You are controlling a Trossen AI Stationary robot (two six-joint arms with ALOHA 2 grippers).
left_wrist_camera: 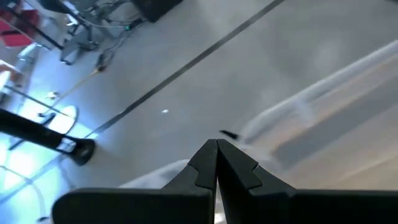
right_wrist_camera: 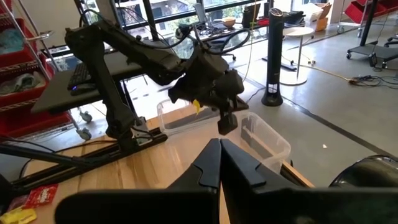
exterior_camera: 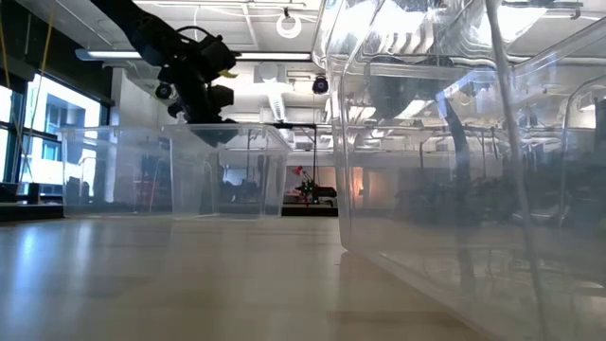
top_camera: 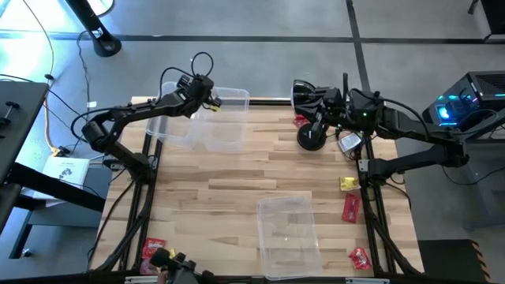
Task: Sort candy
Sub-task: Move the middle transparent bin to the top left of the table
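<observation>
Sorting barely begun, by appearance. Left gripper (top_camera: 211, 100) pinched shut, empty, over far tub (top_camera: 207, 118) at table's (top_camera: 205, 185) far-left corner. Right gripper (top_camera: 304, 93) pinched shut, empty, near far edge beside lamp (top_camera: 310, 136). Near tub (top_camera: 289, 233) at near edge looks empty; far tub's contents unclear. Candy (top_camera: 351, 207) loose: red and yellow packets along right edge, more red at near-left corner (top_camera: 154, 248) and near-right corner (top_camera: 360, 257). All left to sort. No legible writing or brands.

Robotics lab: workbench (top_camera: 237, 189), concrete floor (top_camera: 260, 20)
</observation>
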